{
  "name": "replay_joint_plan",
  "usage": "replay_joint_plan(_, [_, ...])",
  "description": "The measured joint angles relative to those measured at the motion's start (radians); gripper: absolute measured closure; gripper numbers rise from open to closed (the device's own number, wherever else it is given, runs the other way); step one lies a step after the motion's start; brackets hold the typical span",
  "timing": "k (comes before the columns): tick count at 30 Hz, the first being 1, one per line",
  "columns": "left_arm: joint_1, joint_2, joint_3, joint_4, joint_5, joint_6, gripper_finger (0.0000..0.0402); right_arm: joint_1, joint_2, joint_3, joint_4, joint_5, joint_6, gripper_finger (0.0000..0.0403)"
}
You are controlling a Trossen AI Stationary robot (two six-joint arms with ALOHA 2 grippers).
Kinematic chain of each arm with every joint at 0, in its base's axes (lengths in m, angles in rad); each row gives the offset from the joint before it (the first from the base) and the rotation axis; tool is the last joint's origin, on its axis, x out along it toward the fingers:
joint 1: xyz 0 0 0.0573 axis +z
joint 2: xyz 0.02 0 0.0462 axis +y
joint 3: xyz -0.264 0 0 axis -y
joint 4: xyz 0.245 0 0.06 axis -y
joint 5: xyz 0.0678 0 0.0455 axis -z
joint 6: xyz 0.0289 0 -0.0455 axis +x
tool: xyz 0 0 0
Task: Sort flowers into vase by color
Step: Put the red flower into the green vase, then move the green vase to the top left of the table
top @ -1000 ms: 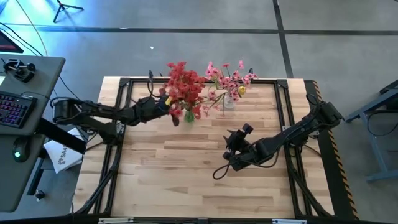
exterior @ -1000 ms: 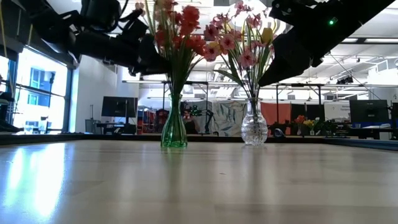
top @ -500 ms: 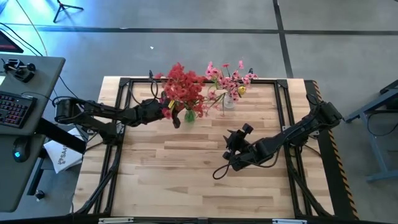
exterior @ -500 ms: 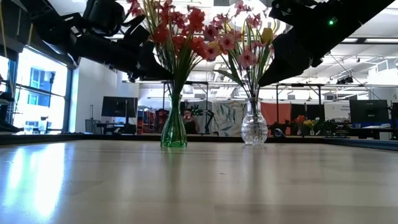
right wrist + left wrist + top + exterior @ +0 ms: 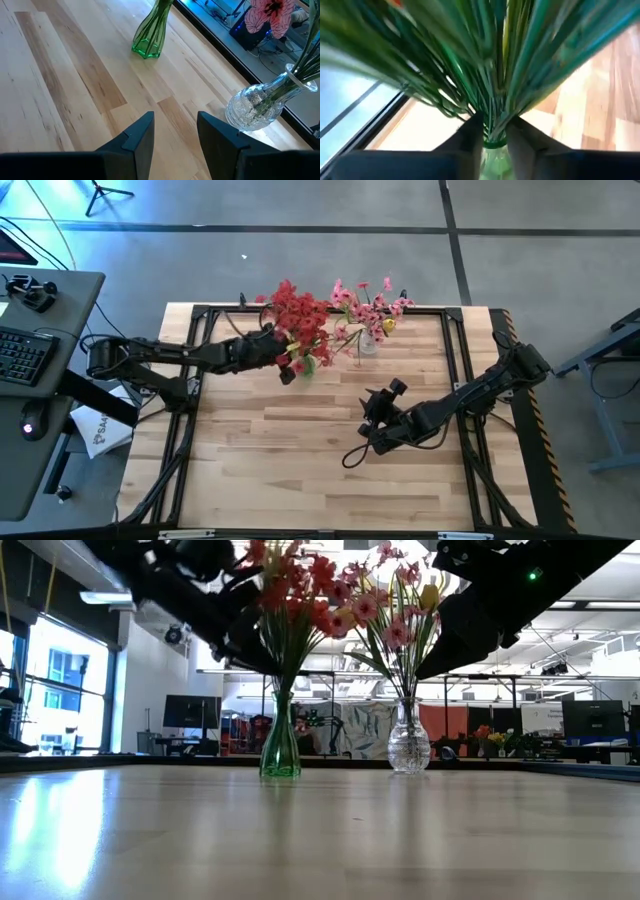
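My left claw (image 5: 494,131) pinches the red flowers' (image 5: 298,315) stems just above the green vase (image 5: 280,748), steadying them. My right claw (image 5: 175,131) waits open, empty, mid-table.

Robotics lab: monitors (image 5: 192,711), keyboard (image 5: 18,356), open hall.

Low view across the wooden table (image 5: 320,840). 2 vases stand upright, side by side and apart: a green glass vase (image 5: 280,745) on the left holding red flowers (image 5: 290,585), and a clear glass vase (image 5: 408,745) on the right holding pink flowers (image 5: 385,605) with 1 yellow bloom (image 5: 430,592). Dark arms cross overhead. Monitors (image 5: 192,712) stand in the room behind.
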Motion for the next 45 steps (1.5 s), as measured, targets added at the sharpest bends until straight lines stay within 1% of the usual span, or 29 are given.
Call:
replay_joint_plan(5, [-0.003, -0.001, 0.142, -0.301, 0.021, 0.002, 0.0268, 0.0, 0.0, 0.0, -0.001, 0.0, -0.001, 0.0258])
replay_joint_plan(9, [-0.005, -0.001, 0.242, -0.541, 0.02, 0.001, 0.0233, 0.0, 0.0, 0.0, -0.002, 0.0, -0.004, 0.0258])
replay_joint_plan(12, [-0.005, -0.001, 0.297, -0.703, 0.019, 0.0, 0.022, 0.0, 0.0, 0.0, -0.002, 0.0, -0.004, 0.0258])
replay_joint_plan(15, [-0.005, -0.007, 0.335, -0.857, 0.018, -0.028, 0.0218, 0.0, 0.0, 0.0, -0.008, -0.001, -0.004, 0.0258])
replay_joint_plan(18, [-0.009, -0.04, 0.329, -0.954, -0.012, -0.057, 0.0221, 0.005, 0.0, 0.0, -0.01, -0.001, -0.004, 0.0258])
replay_joint_plan(20, [-0.014, -0.075, 0.288, -0.959, -0.037, -0.089, 0.0223, 0.011, 0.0, 0.0, -0.012, -0.001, -0.003, 0.0258])
replay_joint_plan(22, [-0.016, -0.123, 0.22, -0.926, -0.059, -0.118, 0.0225, 0.016, 0.0, 0.0, -0.013, -0.002, 0.0, 0.0258])
replay_joint_plan(24, [-0.016, -0.176, 0.133, -0.845, -0.074, -0.153, 0.0226, 0.02, -0.001, -0.019, 0.017, -0.001, -0.005, 0.0258])
replay_joint_plan(27, [-0.016, -0.261, -0.014, -0.697, -0.085, -0.2, 0.0227, 0.023, -0.001, -0.091, 0.082, 0.0, -0.001, 0.0258])
replay_joint_plan(31, [-0.021, -0.354, -0.179, -0.5, -0.085, -0.244, 0.0227, 0.022, -0.001, -0.227, 0.286, -0.033, 0.027, 0.0258])
replay_joint_plan(35, [-0.054, -0.408, -0.283, -0.356, -0.084, -0.235, 0.0227, 0.023, -0.001, -0.329, 0.509, -0.071, 0.021, 0.0258])
replay_joint_plan(37, [-0.063, -0.426, -0.292, -0.336, -0.087, -0.22, 0.0227, 0.023, -0.001, -0.353, 0.561, -0.077, 0.008, 0.0258])
replay_joint_plan(39, [-0.063, -0.446, -0.272, -0.333, -0.102, -0.217, 0.0227, 0.021, -0.001, -0.361, 0.585, -0.077, -0.012, 0.0258])
replay_joint_plan(42, [-0.064, -0.481, -0.21, -0.33, -0.11, -0.169, 0.0227, 0.014, -0.001, -0.353, 0.586, -0.081, -0.041, 0.0258])
replay_joint_plan(45, [-0.081, -0.515, -0.113, -0.346, -0.111, -0.09, 0.0227, 0.014, -0.001, -0.337, 0.589, -0.082, -0.071, 0.0258])
